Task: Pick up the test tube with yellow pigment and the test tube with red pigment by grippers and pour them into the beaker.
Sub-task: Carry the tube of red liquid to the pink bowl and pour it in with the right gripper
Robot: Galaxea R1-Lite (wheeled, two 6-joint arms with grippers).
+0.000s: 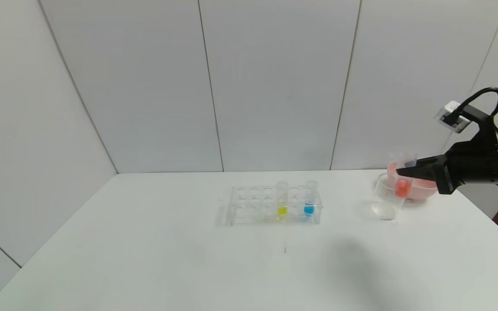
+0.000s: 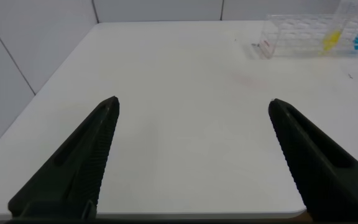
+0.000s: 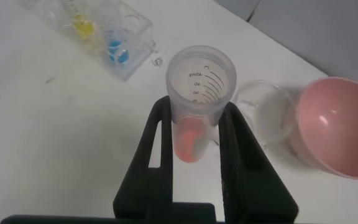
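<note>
My right gripper [image 1: 404,172] is shut on the test tube with red pigment [image 1: 401,183] and holds it nearly upright above the table, right beside the clear beaker [image 1: 383,194]. In the right wrist view the tube [image 3: 201,87] sits between the two black fingers [image 3: 160,137], red-orange liquid at its bottom, with the beaker [image 3: 266,112] just beyond. The test tube with yellow pigment [image 1: 282,199] stands in the clear rack [image 1: 249,205] at mid-table. My left gripper [image 2: 194,106] is open and empty over the table's near left part, out of the head view.
A tube with blue liquid [image 1: 310,199] stands in the rack to the right of the yellow one. A pink bowl [image 1: 424,190] sits just behind and right of the beaker, near the table's right edge. The wall panels stand behind the table.
</note>
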